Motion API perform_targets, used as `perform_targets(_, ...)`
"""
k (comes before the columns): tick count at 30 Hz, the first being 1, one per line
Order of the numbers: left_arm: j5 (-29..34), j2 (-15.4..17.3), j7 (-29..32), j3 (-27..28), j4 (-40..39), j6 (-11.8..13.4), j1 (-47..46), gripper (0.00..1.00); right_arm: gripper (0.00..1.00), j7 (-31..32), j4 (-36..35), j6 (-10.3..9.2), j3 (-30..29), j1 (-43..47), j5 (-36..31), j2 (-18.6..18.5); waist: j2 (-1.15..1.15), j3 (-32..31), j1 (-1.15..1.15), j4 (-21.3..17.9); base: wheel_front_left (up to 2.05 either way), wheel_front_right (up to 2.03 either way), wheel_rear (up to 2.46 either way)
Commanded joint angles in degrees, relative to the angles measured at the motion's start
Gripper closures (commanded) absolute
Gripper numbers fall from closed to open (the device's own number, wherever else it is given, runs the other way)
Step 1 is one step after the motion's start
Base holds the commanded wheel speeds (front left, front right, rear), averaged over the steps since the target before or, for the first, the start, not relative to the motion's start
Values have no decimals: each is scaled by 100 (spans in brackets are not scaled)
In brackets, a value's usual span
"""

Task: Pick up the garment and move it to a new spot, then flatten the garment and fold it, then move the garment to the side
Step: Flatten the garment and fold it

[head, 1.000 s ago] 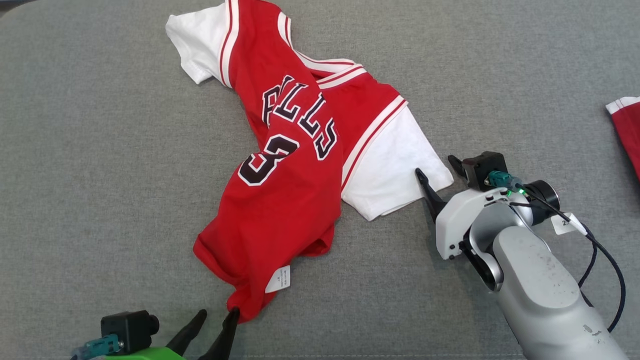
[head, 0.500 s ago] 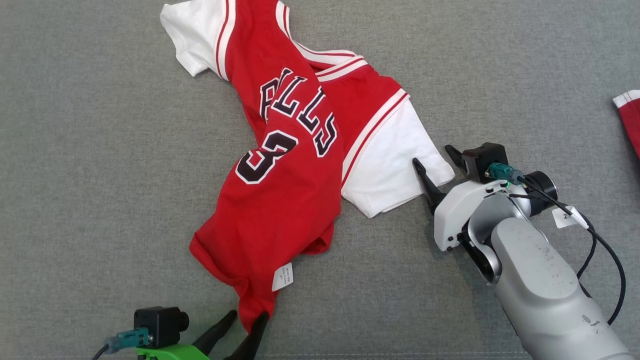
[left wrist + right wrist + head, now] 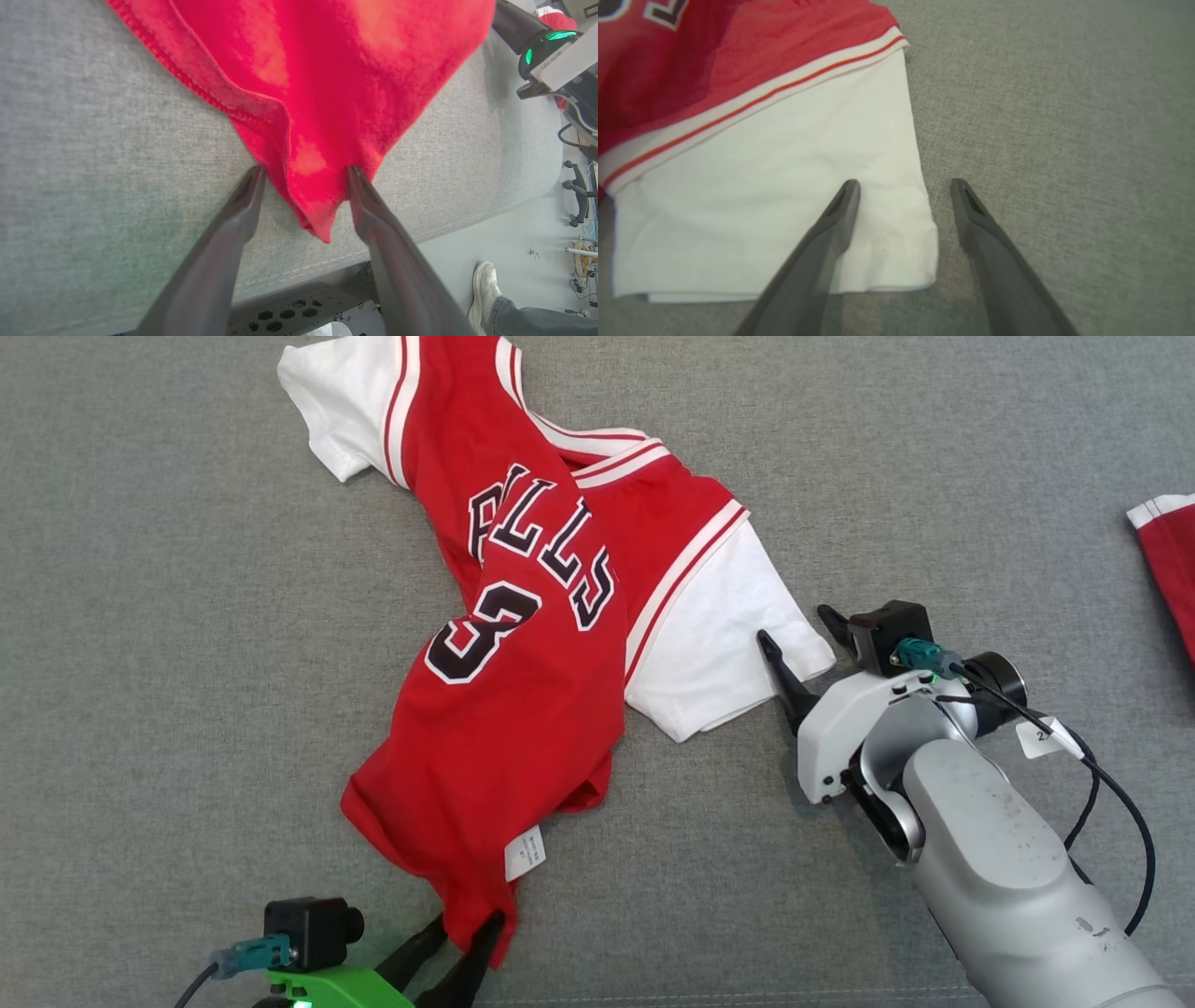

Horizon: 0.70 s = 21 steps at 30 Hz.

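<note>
A red jersey (image 3: 523,709) with white sleeves, black lettering and a number 3 lies crumpled and slanted on the grey padded table (image 3: 140,616). Its bottom corner (image 3: 322,140) reaches the near edge, and a small white label (image 3: 524,852) shows just above it. My left gripper (image 3: 464,924) is open, its fingers astride that red corner (image 3: 306,172). My right gripper (image 3: 794,625) is open too. In the right wrist view it (image 3: 906,184) straddles the outer corner of the white sleeve (image 3: 784,196), one finger over the cloth and the other over bare table.
Another red and white cloth (image 3: 1167,569) lies at the table's right edge. In the left wrist view the table's front edge (image 3: 299,275) runs just under the jersey corner, and a person's white shoe (image 3: 486,289) stands on the floor beyond. A black cable (image 3: 1111,803) hangs off my right wrist.
My left gripper has moved right and forward, so the jersey's bottom corner now sits between its fingers. The head camera has shifted a little. My right gripper keeps its place at the sleeve.
</note>
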Motion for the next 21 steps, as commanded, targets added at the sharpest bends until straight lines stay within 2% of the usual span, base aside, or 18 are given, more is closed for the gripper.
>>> perform_targets(1,-42,-19,0,-22,66,-26,-93,56,0,154,212,-11,84,183,65,-41,28,-2,0,4,0,0,0)
perform_targets(2,-69,-31,6,-51,129,-42,-114,96,31,146,199,-6,129,181,109,-39,28,-8,0,9,0,0,0)
perform_targets(3,-108,-66,-2,-68,200,-54,-131,100,89,168,196,-5,190,177,162,-28,28,-18,0,14,0,0,0)
perform_targets(4,-150,-89,14,-97,288,-80,-147,100,100,191,179,-4,298,178,229,-24,28,-42,0,15,0,0,0)
perform_targets(8,-279,-139,-93,-73,453,-147,-223,100,100,150,19,-5,467,127,665,-86,28,-148,0,-23,0,0,0)
perform_targets(12,-558,-81,-213,122,250,-189,-124,100,100,84,-442,-6,400,102,1515,-27,28,-331,0,-80,0,0,0)
perform_targets(16,-776,167,-308,449,-321,-202,75,100,100,42,-1269,-6,109,188,2563,-187,28,-551,0,-173,0,0,0)
perform_targets(21,-1130,479,-331,942,-1405,-196,370,100,100,55,-2519,-6,-643,418,3632,-471,28,-866,0,-294,0,0,0)
